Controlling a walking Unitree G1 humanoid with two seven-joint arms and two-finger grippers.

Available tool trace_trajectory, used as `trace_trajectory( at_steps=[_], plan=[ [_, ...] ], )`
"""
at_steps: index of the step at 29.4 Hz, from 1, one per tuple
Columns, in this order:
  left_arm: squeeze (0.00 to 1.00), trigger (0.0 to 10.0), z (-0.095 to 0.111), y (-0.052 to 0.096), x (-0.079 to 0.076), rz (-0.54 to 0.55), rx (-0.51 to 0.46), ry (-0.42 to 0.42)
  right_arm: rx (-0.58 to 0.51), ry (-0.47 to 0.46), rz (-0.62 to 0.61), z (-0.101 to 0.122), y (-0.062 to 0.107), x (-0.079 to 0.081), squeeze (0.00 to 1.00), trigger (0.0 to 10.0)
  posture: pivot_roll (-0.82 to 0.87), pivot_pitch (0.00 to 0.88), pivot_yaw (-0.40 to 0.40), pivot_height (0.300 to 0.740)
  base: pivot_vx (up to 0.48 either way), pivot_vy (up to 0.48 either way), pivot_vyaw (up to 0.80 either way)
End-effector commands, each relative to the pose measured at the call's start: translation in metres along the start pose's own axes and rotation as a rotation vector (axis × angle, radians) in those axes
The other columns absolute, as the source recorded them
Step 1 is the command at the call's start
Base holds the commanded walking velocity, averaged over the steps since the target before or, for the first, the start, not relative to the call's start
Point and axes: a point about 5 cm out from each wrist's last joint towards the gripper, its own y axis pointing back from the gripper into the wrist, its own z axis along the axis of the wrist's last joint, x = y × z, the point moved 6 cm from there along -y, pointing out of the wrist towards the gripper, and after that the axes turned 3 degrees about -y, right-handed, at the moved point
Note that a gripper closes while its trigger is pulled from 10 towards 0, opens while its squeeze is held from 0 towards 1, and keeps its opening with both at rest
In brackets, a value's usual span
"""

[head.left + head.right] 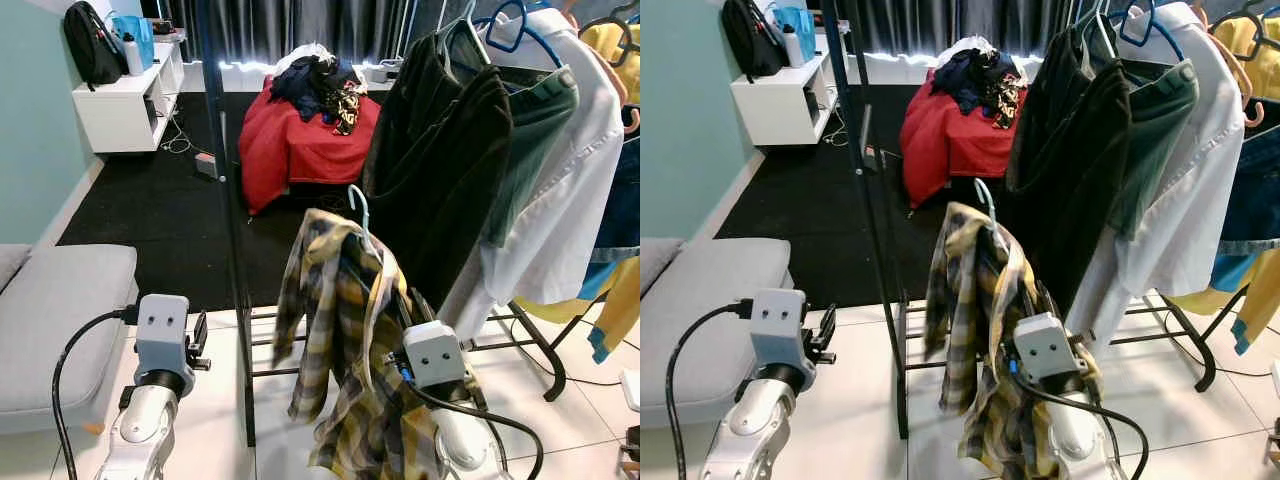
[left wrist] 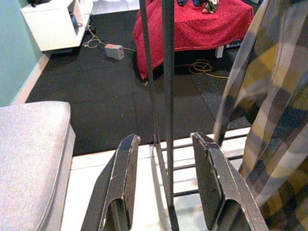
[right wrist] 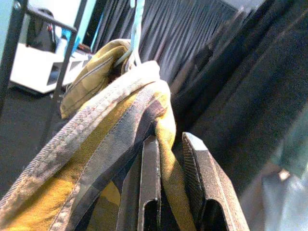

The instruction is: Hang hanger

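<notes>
The right tool (image 3: 171,192) was clamped on the yellow plaid shirt (image 1: 345,350), which draped in grey, yellow and dark checks over a pale blue hanger (image 1: 360,210), its hook poking up just in front of the clothes rack (image 1: 235,230). The left tool (image 2: 166,187) stood apart, empty, beside the rack's dark post.
</notes>
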Motion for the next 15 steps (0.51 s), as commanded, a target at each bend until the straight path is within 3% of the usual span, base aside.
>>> trace_trajectory(
  at_steps=[1,8,15],
  plan=[
    [0.0,10.0,-0.0026,-0.0003,-0.0015,0.006,0.005,-0.007,-0.107,-0.018,0.001,0.0221,-0.0058,-0.0011,0.0,10.0,0.03,0.17,-0.035,0.74,0.0,0.0,0.0],
    [0.0,10.0,-0.0002,-0.0024,-0.0044,-0.003,0.007,0.006,-0.15,-0.047,0.024,0.0309,-0.0096,0.001,0.0,10.0,0.03,0.172,-0.036,0.74,0.0,0.0,0.0],
    [0.0,10.0,0.0034,-0.006,-0.0076,-0.022,0.002,-0.016,-0.112,-0.086,-0.029,0.0232,-0.0106,-0.0076,0.0,10.0,0.03,0.174,-0.04,0.74,0.0,0.0,0.0]
  ],
)
